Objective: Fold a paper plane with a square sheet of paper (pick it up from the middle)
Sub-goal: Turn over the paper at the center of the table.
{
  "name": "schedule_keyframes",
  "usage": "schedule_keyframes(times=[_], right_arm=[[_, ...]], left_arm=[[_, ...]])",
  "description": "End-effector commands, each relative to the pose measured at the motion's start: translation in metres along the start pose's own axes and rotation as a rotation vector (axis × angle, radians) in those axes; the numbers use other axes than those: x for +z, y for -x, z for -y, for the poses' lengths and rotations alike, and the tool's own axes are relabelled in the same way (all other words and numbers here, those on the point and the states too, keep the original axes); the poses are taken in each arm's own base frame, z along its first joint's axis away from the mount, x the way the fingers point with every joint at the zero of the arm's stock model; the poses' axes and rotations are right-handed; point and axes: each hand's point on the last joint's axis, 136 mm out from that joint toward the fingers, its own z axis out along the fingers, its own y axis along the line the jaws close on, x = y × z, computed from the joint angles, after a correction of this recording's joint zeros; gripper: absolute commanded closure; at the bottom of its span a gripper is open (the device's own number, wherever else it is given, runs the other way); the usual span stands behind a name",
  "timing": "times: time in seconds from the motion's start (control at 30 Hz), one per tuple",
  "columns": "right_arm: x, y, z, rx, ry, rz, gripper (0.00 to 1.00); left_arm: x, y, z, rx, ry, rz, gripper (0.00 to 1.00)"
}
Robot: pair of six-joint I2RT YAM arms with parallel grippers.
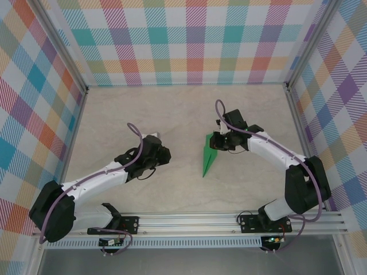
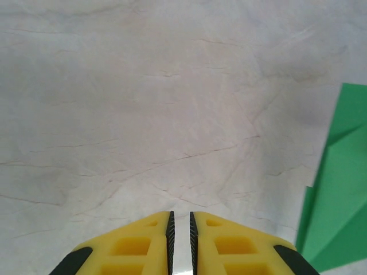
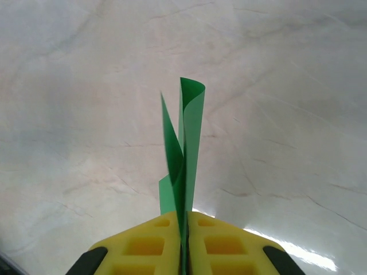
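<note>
The green paper plane is a slim pointed dart with its tip toward the near edge, right of the table's middle. My right gripper is shut on its far end; in the right wrist view the folded green layers stand up out of the closed yellow fingers. My left gripper hovers left of the plane, a small gap apart from it. Its yellow fingers are nearly together with a thin slit and nothing between them. The plane's green edge lies at the right of the left wrist view.
The pale marbled tabletop is walled by checked panels at the back and both sides. An aluminium rail carrying the arm bases runs along the near edge.
</note>
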Motion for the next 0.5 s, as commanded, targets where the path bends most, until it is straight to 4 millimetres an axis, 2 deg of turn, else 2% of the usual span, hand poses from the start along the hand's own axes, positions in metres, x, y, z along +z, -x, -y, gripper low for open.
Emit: schedule_keyframes(times=[0.0,0.27,0.47], right_arm=[[-0.015,-0.019,0.021,-0.030,-0.126,-0.065,0.90],[-0.029,-0.013,0.010,-0.030,-0.097,-0.031,0.89],[-0.034,-0.015,0.010,-0.049,-0.136,-0.041,0.89]], left_arm=[[-0.004,0.002,-0.021,-0.018,0.080,0.030,0.83],[-0.010,0.007,-0.021,-0.009,0.068,0.067,0.83],[-0.019,0.016,-0.019,0.010,0.062,0.106,0.82]])
